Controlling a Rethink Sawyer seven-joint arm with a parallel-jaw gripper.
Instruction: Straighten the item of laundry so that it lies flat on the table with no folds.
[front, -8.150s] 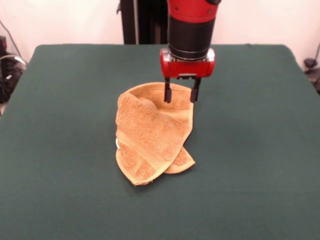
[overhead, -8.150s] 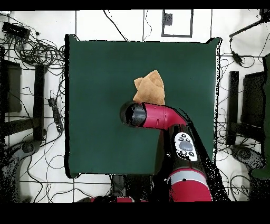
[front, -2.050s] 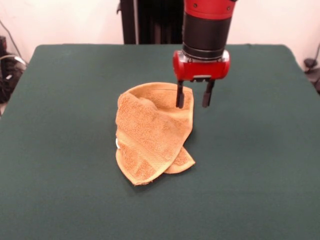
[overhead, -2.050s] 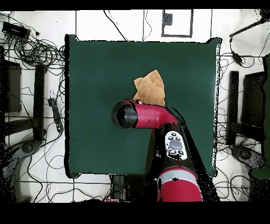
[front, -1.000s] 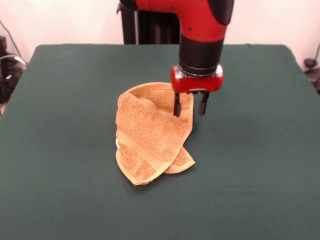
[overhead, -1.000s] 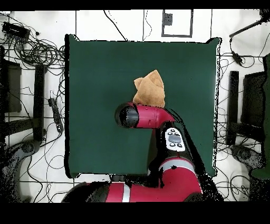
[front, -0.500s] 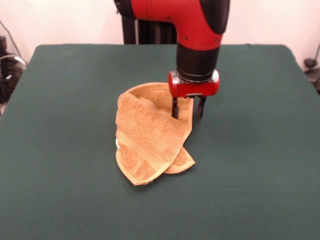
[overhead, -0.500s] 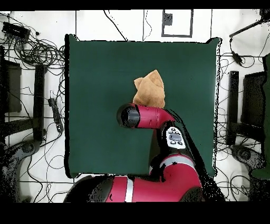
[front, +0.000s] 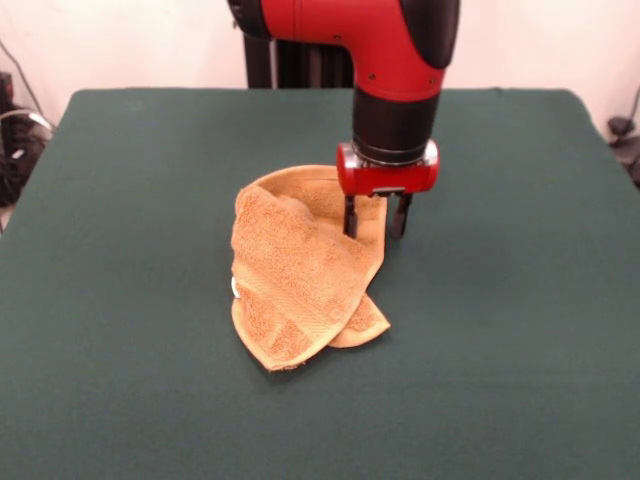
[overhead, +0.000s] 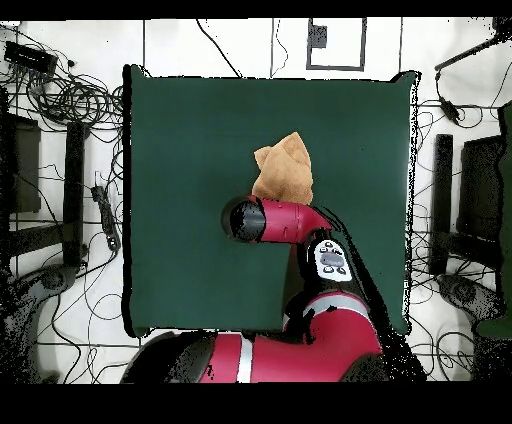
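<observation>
The item of laundry (front: 300, 270) is an orange-tan towel lying crumpled and folded over itself near the middle of the green table (front: 130, 230). A bit of white tag (front: 235, 287) peeks out at its left edge. My gripper (front: 374, 222) is open and low at the towel's far right edge. One finger stands on the towel side of that raised edge and the other on the table side. From overhead the towel (overhead: 285, 165) shows just beyond the red arm (overhead: 285, 220), which hides the gripper.
Bare green cloth surrounds the towel on all sides but the arm's in the overhead view of the table (overhead: 180, 140). Cables (overhead: 60, 100) and dark equipment lie on the floor beside the table's edges.
Over the earlier frames the gripper shifted to the towel's right side and came down to its far edge. In the last half second it has barely moved. The towel keeps its shape.
</observation>
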